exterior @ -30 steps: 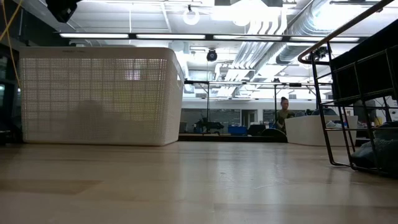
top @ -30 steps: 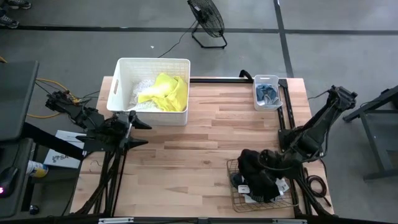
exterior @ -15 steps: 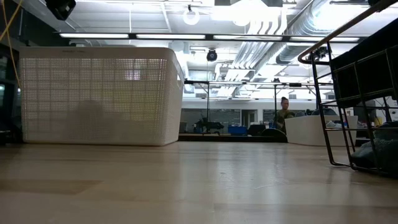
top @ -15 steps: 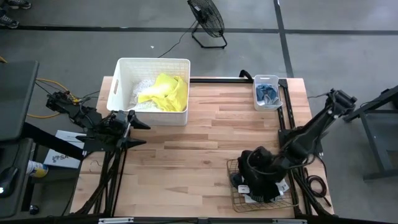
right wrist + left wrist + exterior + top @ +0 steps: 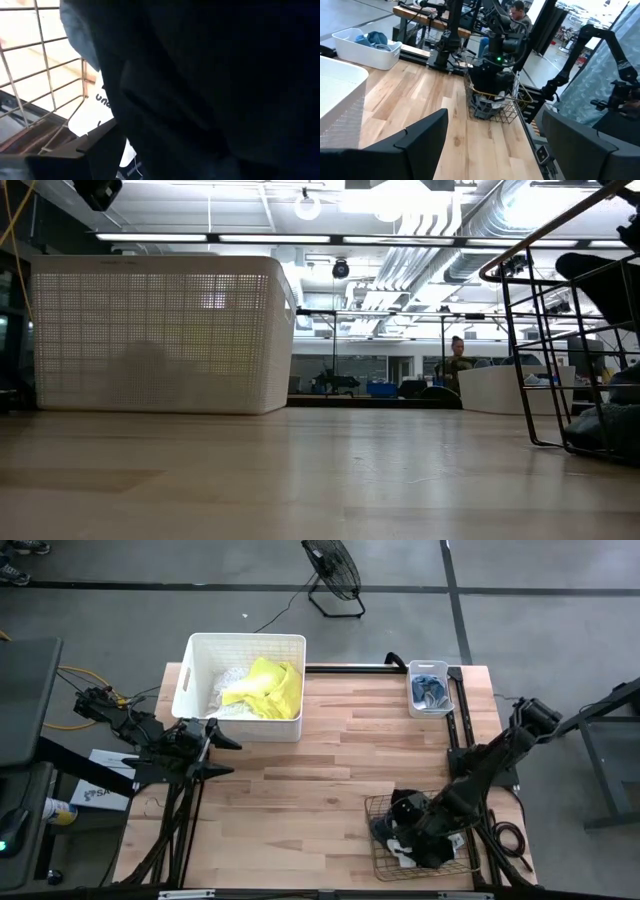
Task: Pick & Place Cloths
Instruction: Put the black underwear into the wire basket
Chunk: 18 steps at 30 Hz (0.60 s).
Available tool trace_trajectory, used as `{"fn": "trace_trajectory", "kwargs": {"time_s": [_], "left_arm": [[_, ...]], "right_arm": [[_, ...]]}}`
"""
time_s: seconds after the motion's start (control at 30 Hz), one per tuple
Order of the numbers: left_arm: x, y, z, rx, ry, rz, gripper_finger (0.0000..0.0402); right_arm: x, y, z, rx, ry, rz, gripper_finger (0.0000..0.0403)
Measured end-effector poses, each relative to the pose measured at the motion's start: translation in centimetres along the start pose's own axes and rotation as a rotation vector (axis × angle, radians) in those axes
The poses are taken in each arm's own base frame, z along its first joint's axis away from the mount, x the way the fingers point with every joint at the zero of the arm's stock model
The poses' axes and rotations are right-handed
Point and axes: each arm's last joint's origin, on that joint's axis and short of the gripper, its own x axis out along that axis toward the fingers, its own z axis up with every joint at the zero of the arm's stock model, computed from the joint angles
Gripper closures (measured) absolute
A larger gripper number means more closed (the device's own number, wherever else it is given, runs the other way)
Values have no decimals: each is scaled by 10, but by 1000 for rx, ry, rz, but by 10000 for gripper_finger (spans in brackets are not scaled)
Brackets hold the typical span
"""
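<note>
From my console: grey concrete floor (image 5: 200,610) all round the light wooden plank table (image 5: 330,770), crossed by dark tape lines. A black round floor fan (image 5: 333,570) stands beyond the table's far edge. Behind the table, long white ceiling strip lights (image 5: 270,237), silver ducts (image 5: 470,240), a seated person (image 5: 456,360) at distant desks.

1. Left arm: extended level off the table's left edge, beside the middle of the table's left side.
2. Left gripper (image 5: 222,755): held above the table edge, fingers (image 5: 415,145) spread wide, gripping nothing.
3. Right arm: folded and angled steeply downward at the table's right front.
4. Right gripper (image 5: 412,825): lowered, jaws wide.
</note>
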Motion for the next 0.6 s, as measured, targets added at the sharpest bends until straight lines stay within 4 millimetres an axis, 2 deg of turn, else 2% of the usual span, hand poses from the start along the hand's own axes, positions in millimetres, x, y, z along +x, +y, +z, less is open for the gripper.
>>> {"fn": "trace_trajectory", "kwargs": {"time_s": [0.17, 0.37, 0.6], "left_arm": [[0, 0, 0, -3, 3, -8, 83], [0, 0, 0, -9, 5, -9, 83], [0, -1, 0, -9, 13, -29, 83]], "right_arm": [[3, 3, -2, 7, 19, 17, 88], [2, 7, -11, 7, 209, 8, 88], [-19, 10, -13, -9, 193, 149, 88]]}}
